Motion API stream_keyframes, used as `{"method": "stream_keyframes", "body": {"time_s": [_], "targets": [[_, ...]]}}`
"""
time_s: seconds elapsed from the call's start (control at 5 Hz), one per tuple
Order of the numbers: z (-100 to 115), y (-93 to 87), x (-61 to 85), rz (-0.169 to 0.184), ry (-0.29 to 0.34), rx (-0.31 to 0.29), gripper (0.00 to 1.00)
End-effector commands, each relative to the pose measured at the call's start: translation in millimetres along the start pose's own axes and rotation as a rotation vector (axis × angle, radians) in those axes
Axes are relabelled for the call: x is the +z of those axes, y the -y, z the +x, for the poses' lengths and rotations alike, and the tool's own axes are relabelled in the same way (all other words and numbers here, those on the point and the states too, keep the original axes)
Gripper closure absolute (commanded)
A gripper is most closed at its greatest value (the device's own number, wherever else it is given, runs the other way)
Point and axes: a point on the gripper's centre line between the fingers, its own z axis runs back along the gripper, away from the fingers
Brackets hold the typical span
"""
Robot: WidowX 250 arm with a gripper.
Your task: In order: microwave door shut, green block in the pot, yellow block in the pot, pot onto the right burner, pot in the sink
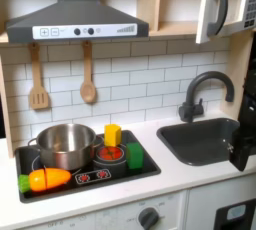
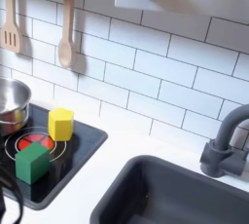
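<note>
Lying at the stove's front left corner in the first exterior view, an orange toy carrot (image 1: 47, 179) rests just ahead of the pot (image 1: 65, 145), which fills the left burner. The green block (image 1: 135, 156) and the yellow block (image 1: 113, 135) stand apart on the right burner (image 2: 34, 147), bare white counter between stove and sink (image 1: 205, 140). The gripper (image 1: 243, 146) hangs dark at the first exterior view's right edge over the sink's rim, too cropped to tell whether its jaws are spread. High behind, the microwave door (image 1: 220, 4) is open.
</note>
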Motion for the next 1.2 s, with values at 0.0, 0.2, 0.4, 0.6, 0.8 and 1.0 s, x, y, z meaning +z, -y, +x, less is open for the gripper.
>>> {"method": "stream_keyframes", "body": {"time_s": [0.0,0.2,0.4,0.6,0.8,1.0], "targets": [[0,-0.2,0.0,0.000,0.000,0.002,0.00],[4,-5.5,-3.0,0.010,-0.002,0.010,0.00],[10,-11.2,-3.0,0.025,0.008,0.035,0.00],[13,-18.7,-3.9,0.036,0.007,0.058,0.00],[24,-28.0,-3.1,0.052,0.025,0.083,0.18],[40,-39.1,1.6,0.037,0.066,0.128,1.00]]}}
